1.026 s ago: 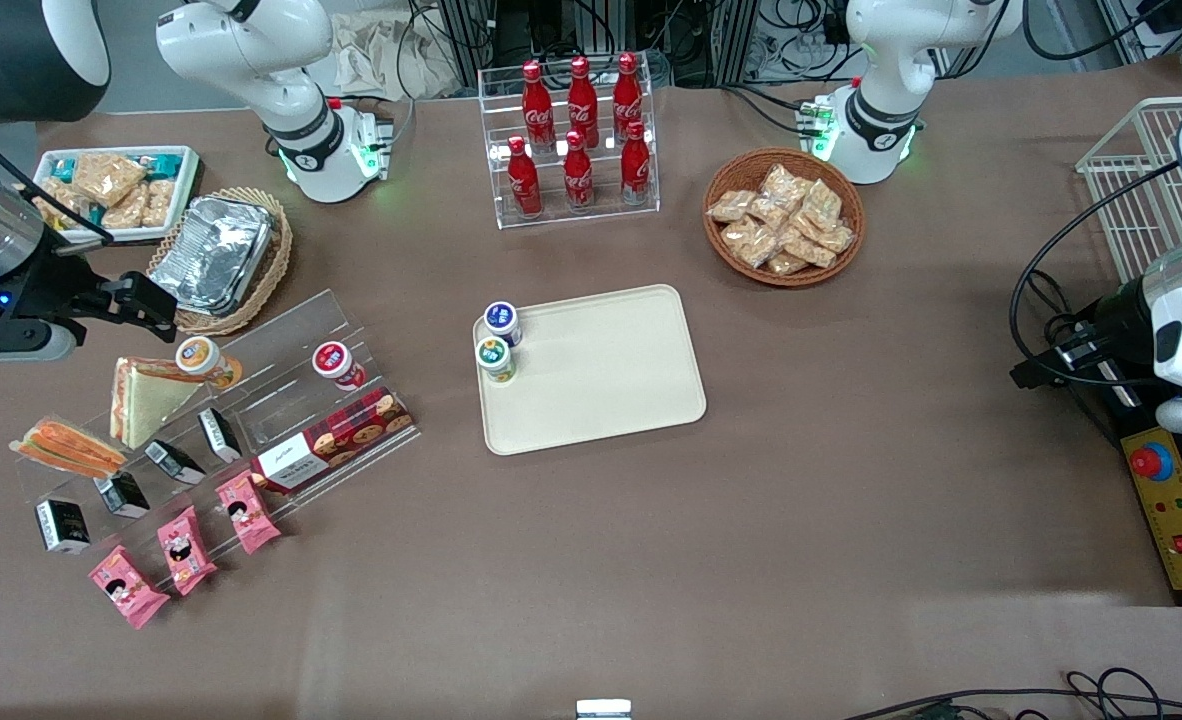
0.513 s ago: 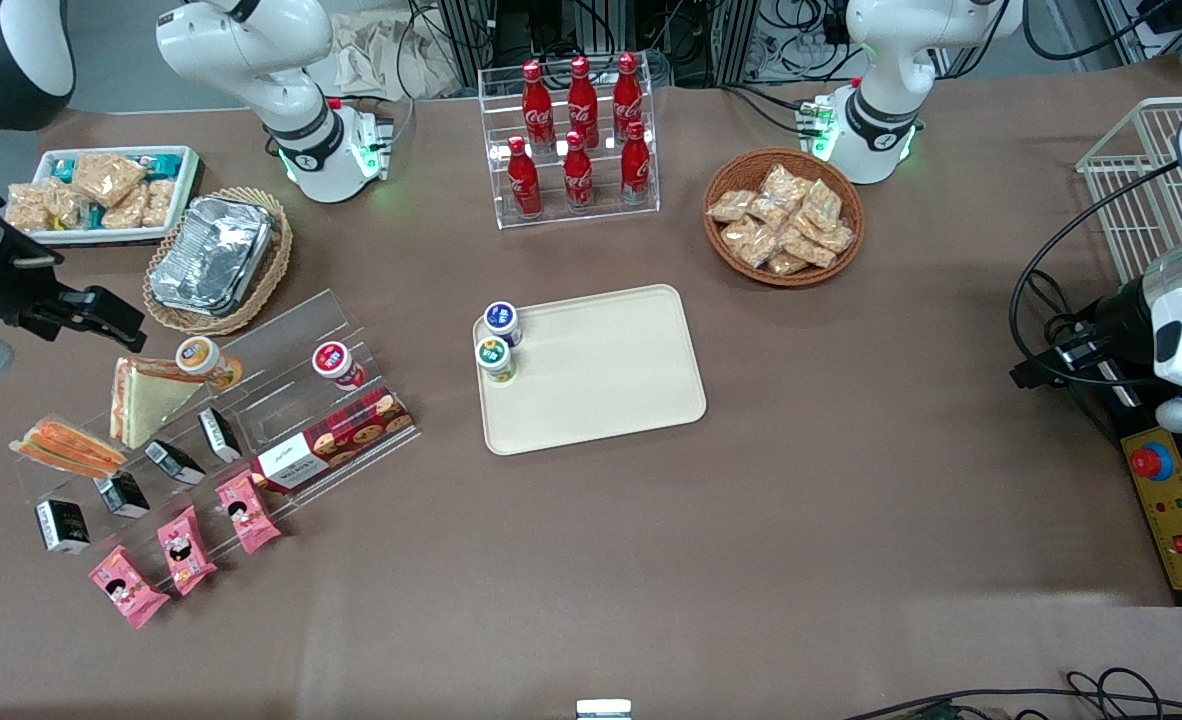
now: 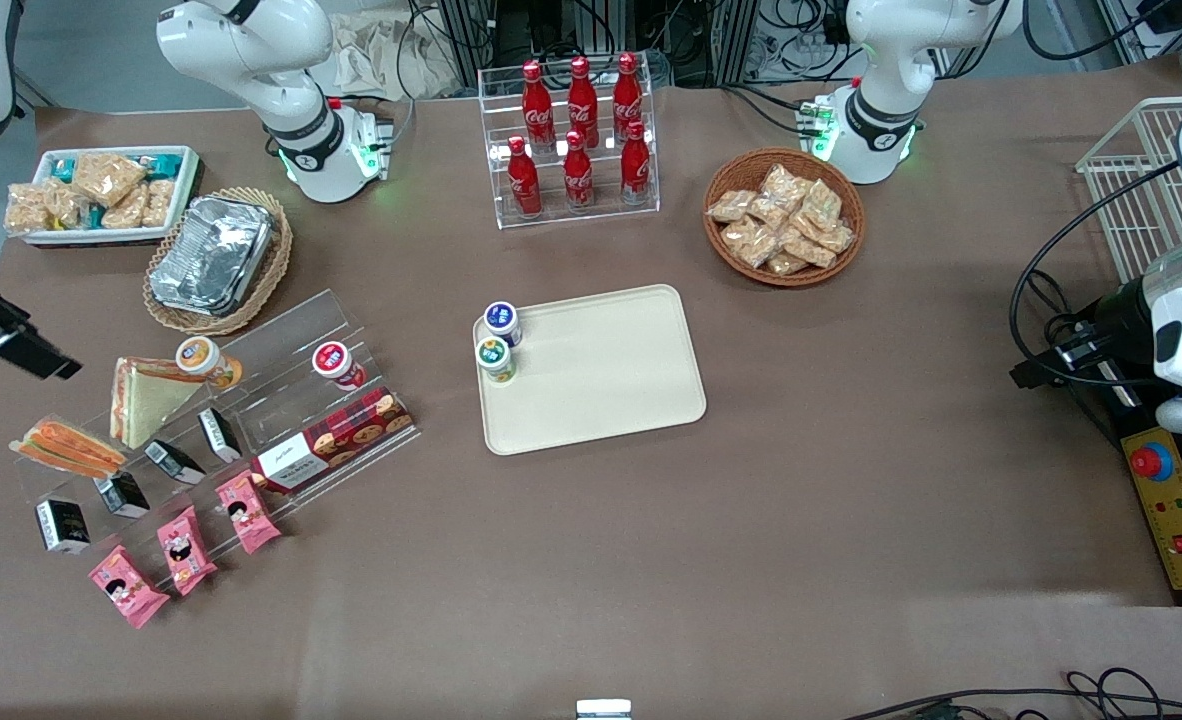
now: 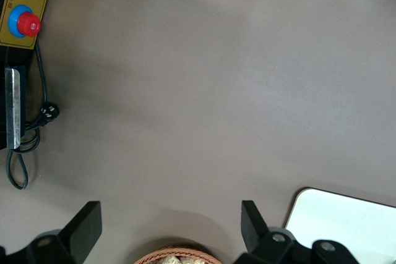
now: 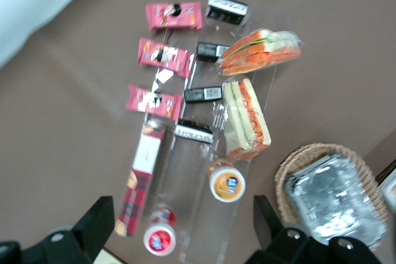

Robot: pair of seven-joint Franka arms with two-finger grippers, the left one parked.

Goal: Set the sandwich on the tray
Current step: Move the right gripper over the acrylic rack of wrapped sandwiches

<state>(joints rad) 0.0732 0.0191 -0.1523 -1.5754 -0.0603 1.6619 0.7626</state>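
Gripper: the gripper (image 5: 179, 230) hangs high over the counter (image 3: 591, 560) at the working arm's end, above the clear stepped rack (image 5: 210, 146); its two dark fingers (image 5: 93, 221) stand wide apart with nothing between them. In the front view only a dark part of it shows at the picture's edge (image 3: 21, 345).
Arm pose: the wrist camera looks down on the rack from above.
Sandwich: the sandwich (image 3: 69, 447), a small wedge with orange and green layers, lies in clear wrap on the rack's end step, just beside the larger triangular sandwich (image 3: 146, 398), which is farther from the front camera.
Rack contents: an orange-lidded cup (image 5: 227, 180) sits on the upper step and a red-lidded cup (image 5: 159, 239) on the middle step; a red plaid biscuit box (image 3: 331, 440) lies along a lower step; small black packets (image 5: 203, 94) stand in a row; three pink snack packets (image 5: 163, 57) lie nearest the front camera.
Tray: the tray (image 3: 611, 375) lies flat at the middle of the counter, well apart from the rack; two small lidded cups, one blue (image 3: 500, 320) and one green (image 3: 495, 356), stand at its edge toward the working arm's end.
Wicker basket: a foil container (image 3: 213, 252) sits in a shallow wicker basket (image 3: 276, 265) near the rack, farther from the front camera.
White tray: a small white tray (image 3: 186, 185) holds snack packets.
Bottle stand: a clear stand (image 3: 576, 205) holds red cola bottles.
Round basket: a round basket (image 3: 726, 180) of wrapped snacks sits toward the parked arm's end.
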